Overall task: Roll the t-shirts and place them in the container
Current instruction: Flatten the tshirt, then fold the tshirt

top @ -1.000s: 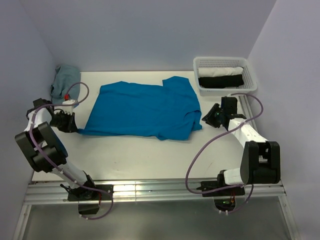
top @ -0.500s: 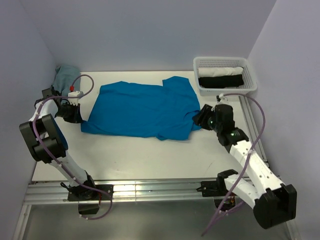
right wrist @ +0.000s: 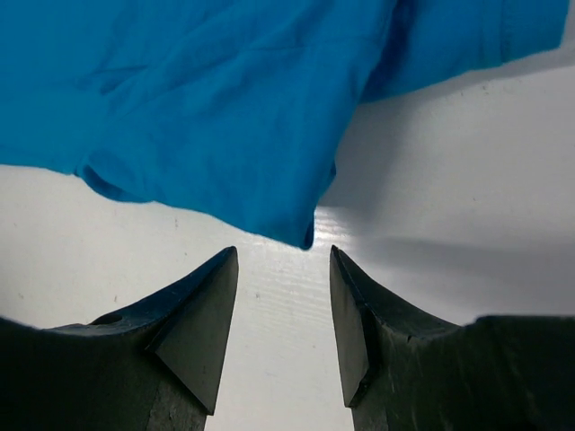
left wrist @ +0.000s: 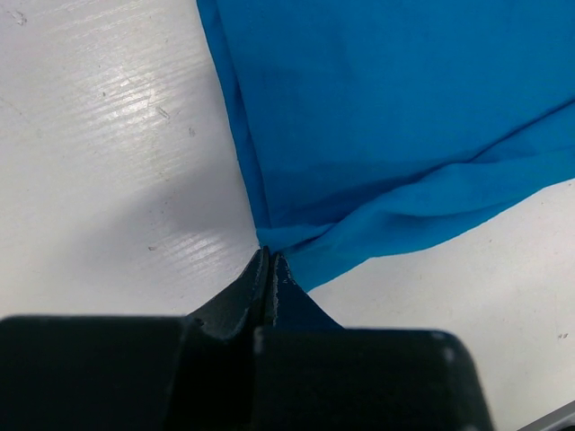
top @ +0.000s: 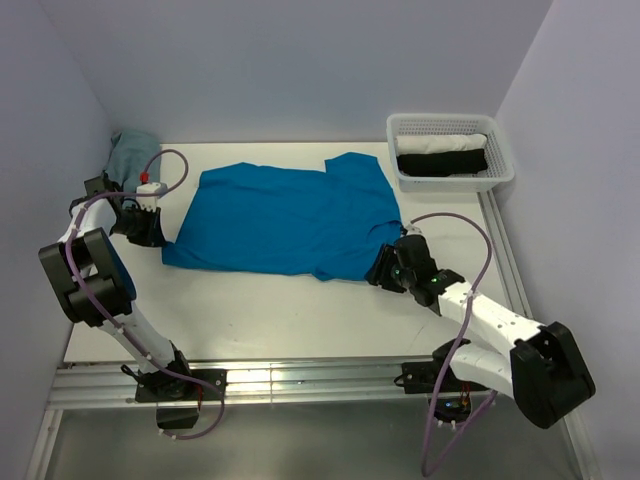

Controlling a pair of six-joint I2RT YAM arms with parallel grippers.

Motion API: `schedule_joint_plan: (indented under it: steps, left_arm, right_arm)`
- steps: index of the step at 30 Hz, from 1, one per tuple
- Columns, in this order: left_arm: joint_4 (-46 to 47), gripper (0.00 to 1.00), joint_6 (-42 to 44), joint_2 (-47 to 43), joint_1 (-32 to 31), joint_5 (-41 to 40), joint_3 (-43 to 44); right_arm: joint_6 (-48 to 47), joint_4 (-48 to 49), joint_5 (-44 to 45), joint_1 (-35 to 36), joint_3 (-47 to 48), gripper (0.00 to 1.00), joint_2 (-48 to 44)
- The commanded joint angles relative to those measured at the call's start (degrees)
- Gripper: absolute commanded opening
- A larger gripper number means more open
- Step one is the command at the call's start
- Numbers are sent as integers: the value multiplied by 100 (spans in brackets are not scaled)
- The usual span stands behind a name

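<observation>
While my left gripper (left wrist: 268,266) pinches the t-shirt (top: 290,220) at mid-left, I should ease the spread right gripper (right wrist: 281,259) onto its lower-right corner.

No readable text, no labels, no brand marks, no numbers, no signs legible on anything in any view

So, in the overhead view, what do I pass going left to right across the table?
First the left gripper at the shirt's corner → the blue t-shirt spread flat → the white mesh basket at the far right.
</observation>
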Motion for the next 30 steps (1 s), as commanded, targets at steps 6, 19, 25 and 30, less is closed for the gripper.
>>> schedule_joint_plan:
  steps: [6,19,25,30]
  left_arm:
    - [-40,0,-45,-151,-41,32,141]
    - [-303,1,465,-810,-41,-196,-342]
    - [-567,0,834,-1241,-41,-275,-729]
    - [-664,0,1124,-1496,-41,-380,-1054]
  right_arm:
    - [221,898,226,109,15,47,642]
    - [845,-1577,657,180,6,0,-1869]
    - [1310,-2721,262,206,-178,0,-3092]
    - [1557,-3195,-20,276,-547,0,-3585]
